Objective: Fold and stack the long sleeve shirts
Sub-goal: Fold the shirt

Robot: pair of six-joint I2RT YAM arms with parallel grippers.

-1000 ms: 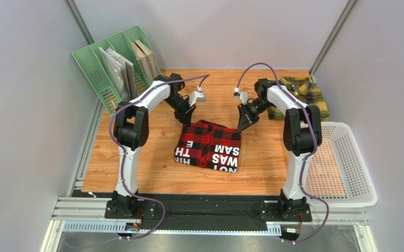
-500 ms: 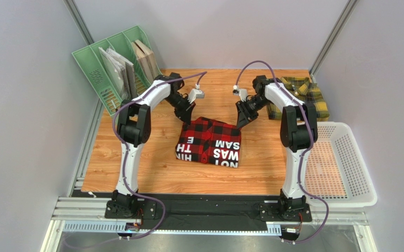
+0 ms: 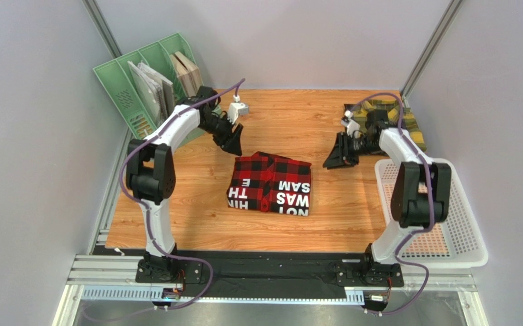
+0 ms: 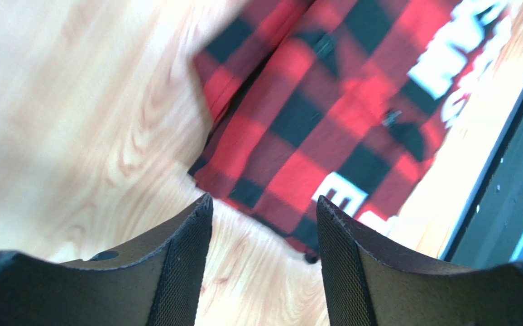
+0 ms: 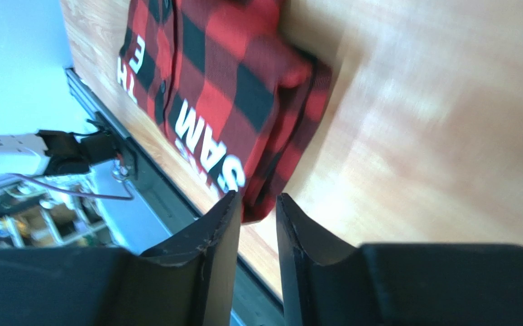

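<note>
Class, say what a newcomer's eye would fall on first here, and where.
The folded, white-lettered red-and-black plaid shirt lies central on the wooden table. A folded yellow-and-green plaid shirt sits in its far right corner, while the left pincer and right pincer hang open near the red shirt's far corners.

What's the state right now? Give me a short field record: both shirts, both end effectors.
red shirt: folded, middle of table, lettering up, not held
yellow shirt: folded, far right corner
left end effector: open, empty, near red shirt's far left corner
right end effector: narrowly open, empty, between the two shirts
stack: not started
</note>
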